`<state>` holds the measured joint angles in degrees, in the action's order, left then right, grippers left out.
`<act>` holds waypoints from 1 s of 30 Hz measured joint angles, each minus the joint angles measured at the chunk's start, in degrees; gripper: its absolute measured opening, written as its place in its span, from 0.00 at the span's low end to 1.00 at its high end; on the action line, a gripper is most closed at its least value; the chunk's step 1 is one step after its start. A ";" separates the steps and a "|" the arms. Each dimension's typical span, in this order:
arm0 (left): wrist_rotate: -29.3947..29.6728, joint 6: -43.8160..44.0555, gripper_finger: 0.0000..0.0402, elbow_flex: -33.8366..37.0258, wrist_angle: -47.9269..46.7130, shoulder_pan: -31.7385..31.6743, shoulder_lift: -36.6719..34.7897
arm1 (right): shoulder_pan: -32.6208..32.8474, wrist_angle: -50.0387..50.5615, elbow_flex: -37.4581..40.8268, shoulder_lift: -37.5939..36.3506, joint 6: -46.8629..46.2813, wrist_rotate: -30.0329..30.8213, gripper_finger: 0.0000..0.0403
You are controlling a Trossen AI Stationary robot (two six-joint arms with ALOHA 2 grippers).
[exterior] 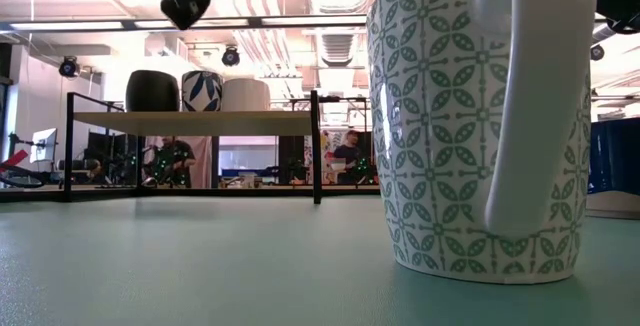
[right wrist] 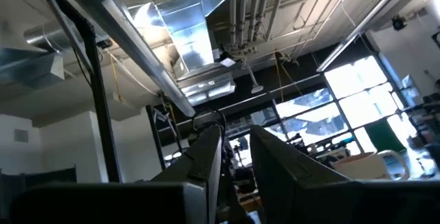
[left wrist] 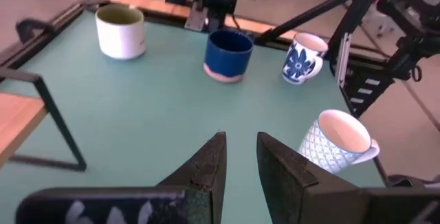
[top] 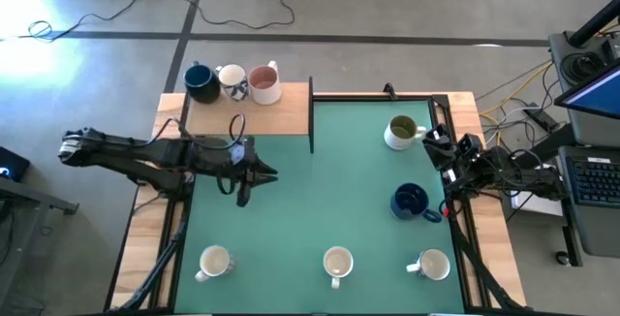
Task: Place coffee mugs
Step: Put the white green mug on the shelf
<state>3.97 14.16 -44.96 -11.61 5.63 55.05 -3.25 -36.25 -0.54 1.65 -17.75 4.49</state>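
Observation:
Three mugs stand on the wooden shelf [top: 223, 112] at the far left: a dark blue one [top: 201, 83], a patterned white one [top: 232, 80] and a pink one [top: 263, 83]. On the green mat stand an olive-inside mug [top: 402, 132], a dark blue mug [top: 412, 202] and three white mugs [top: 215, 262] [top: 337, 264] [top: 430, 265] along the near edge. My left gripper [top: 263, 173] hovers above the mat just near of the shelf, pointing right, fingers [left wrist: 240, 148] close together and empty. My right gripper [right wrist: 236, 141] rests at the table's right edge [top: 455, 161], pointing up, empty.
A black metal frame post [top: 311, 112] stands at the shelf's right end. The middle near mug [exterior: 480, 126] fills the low view. The mat's centre [top: 329, 190] is bare. Cables and equipment lie beyond the right edge [top: 572, 171].

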 joint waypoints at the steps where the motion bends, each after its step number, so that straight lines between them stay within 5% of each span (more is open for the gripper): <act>1: -0.01 -0.45 0.16 1.13 1.74 0.00 -0.01 | 0.00 0.00 -0.01 -0.01 -1.67 0.03 0.17; 16: 1.26 -4.46 0.16 2.70 12.10 2.68 7.67 | -0.04 5.39 -0.45 0.28 -4.36 3.19 0.17; 22: 7.91 -8.01 0.16 2.74 17.12 6.48 8.34 | -0.02 27.70 -9.40 1.99 -7.31 6.93 0.17; 30: 16.41 -8.80 0.16 4.25 24.75 10.76 10.23 | -0.04 67.07 -23.46 9.65 -25.17 17.27 0.17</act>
<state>20.38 5.36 -40.70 13.14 16.39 65.28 -3.29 30.82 -24.00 11.29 -42.93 21.77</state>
